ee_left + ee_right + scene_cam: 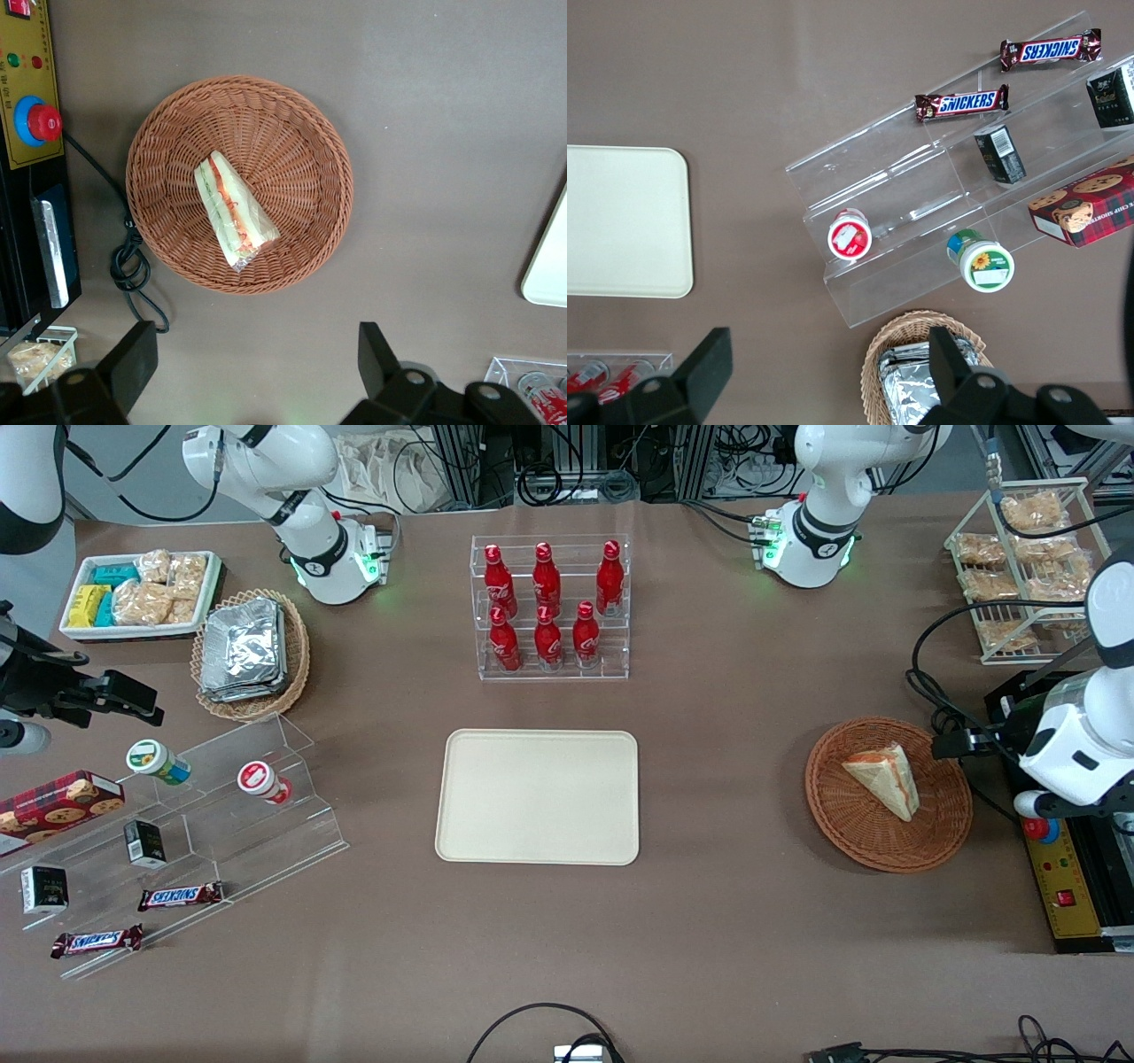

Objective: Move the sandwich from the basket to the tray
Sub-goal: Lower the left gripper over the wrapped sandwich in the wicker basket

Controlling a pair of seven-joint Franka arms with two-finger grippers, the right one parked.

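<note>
Gripper (248,372) hangs above the table beside the basket (306,115), fingers spread wide, holding nothing. I judge the approach step: the sandwich (234,211) lies near the basket's middle, the tray (537,795) bare at table centre. Next I must centre over the sandwich and descend.

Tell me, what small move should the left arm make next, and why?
Probably lower the open gripper toward the sandwich. It hangs above the table beside the basket, holding nothing; the sandwich lies in the basket, and the tray is bare.
</note>
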